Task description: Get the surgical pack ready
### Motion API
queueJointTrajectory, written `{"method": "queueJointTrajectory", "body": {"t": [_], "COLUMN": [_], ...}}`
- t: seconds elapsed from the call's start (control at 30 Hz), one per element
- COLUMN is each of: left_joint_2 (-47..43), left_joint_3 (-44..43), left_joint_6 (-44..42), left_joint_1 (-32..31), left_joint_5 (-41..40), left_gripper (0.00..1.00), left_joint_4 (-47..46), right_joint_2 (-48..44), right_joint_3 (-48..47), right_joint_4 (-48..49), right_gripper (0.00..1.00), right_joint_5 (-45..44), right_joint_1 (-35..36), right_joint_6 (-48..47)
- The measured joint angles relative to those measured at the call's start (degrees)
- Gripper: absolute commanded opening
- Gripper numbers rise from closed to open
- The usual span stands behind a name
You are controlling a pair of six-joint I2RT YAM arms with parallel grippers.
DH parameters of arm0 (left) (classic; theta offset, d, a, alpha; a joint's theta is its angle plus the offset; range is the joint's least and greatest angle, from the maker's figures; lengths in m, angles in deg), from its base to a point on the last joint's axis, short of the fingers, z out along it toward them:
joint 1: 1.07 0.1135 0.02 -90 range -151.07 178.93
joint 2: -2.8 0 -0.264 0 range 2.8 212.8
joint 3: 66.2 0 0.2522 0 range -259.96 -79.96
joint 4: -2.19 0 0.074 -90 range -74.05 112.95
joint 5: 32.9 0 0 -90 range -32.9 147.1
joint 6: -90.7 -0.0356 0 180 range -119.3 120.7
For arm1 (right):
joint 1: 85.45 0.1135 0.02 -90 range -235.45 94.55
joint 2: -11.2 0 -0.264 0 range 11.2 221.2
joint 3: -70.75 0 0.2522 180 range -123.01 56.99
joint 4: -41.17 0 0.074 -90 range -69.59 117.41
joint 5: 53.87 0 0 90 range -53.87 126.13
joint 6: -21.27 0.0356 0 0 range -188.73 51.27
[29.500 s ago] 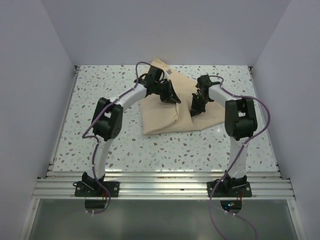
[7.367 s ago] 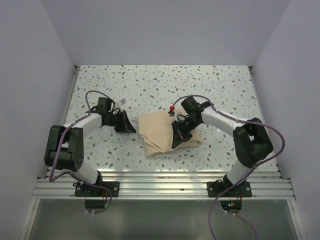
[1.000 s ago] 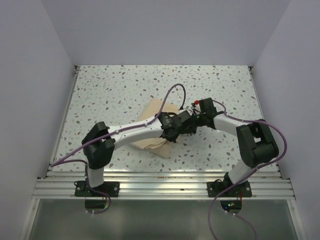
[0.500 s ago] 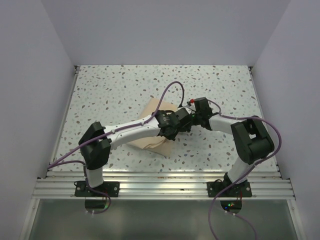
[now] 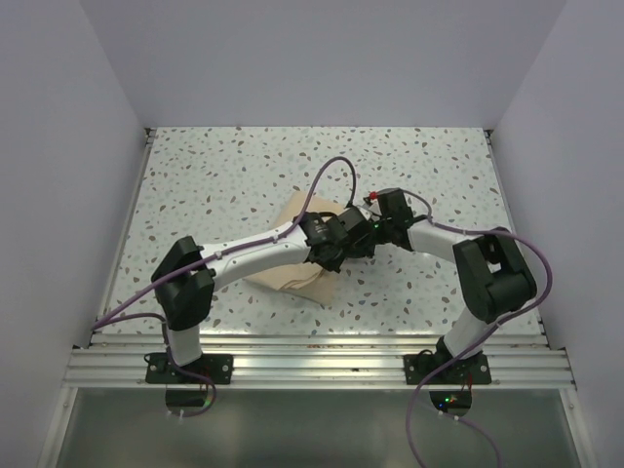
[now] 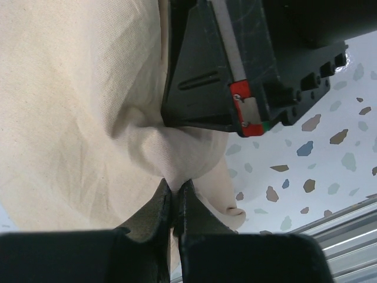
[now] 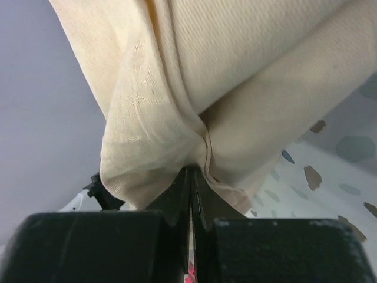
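Observation:
The surgical pack is a folded tan-beige wrap bundle (image 5: 292, 273) in the middle of the speckled table. My left gripper (image 5: 353, 246) reaches across it from the left and is shut on a pinch of the wrap (image 6: 171, 147) at the bundle's right side. My right gripper (image 5: 372, 234) meets it there from the right and is shut on a fold of the same wrap (image 7: 177, 106). The two grippers almost touch; the right gripper's body (image 6: 235, 65) fills the top of the left wrist view. The metal tray and gauze are hidden.
The speckled table (image 5: 195, 175) is ringed by grey walls. A metal rail (image 5: 312, 366) runs along the near edge by the arm bases. The left arm's purple cable (image 5: 327, 180) arches over the bundle.
Over the last second the right gripper slid a little left towards the left gripper. Both stay pinched on the wrap, and the bundle has hardly shifted.

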Motion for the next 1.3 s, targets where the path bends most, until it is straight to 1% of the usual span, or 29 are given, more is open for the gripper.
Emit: {"method": "queueJointTrajectory", "body": {"t": [0.17, 0.27, 0.5, 0.6, 0.97, 1.1, 1.3], "left_joint_2": [-0.87, -1.18, -1.51, -1.51, -1.51, -1.51, -1.22], "left_joint_3": [0.28, 0.37, 1.03, 1.03, 1.03, 1.03, 1.03], "left_joint_6": [0.0, 0.0, -0.28, -0.42, -0.92, -1.49, -1.88], "left_joint_1": [0.42, 0.59, 0.74, 0.76, 1.38, 1.6, 1.73], "left_joint_5": [0.87, 1.05, 1.57, 1.66, 2.56, 2.86, 4.02], "left_gripper": [0.0, 0.0, 0.0, 0.0, 0.0, 0.0, 0.01], "left_joint_4": [-0.59, -1.22, -2.03, -2.1, -2.05, -2.12, -2.56], "right_joint_2": [-2.08, -2.84, -3.41, -3.39, 1.36, 2.82, 5.25], "right_joint_3": [-0.24, -0.24, 0.5, 0.55, 4.24, 6.78, 8.35], "right_joint_4": [-6.23, -8.15, -7.21, -5.2, 13.2, 22.47, 29.75], "right_gripper": [0.0, 0.0, 0.0, 0.0, 0.0, 0.0, 0.0], "right_joint_5": [0.07, 0.48, 1.51, 2.21, 2.45, 2.47, 1.9], "right_joint_1": [-1.57, -1.92, -1.73, -1.25, 1.49, 1.75, 1.77], "right_joint_6": [-5.14, -6.64, -6.84, -5.68, 6.27, 11.89, 16.2]}}
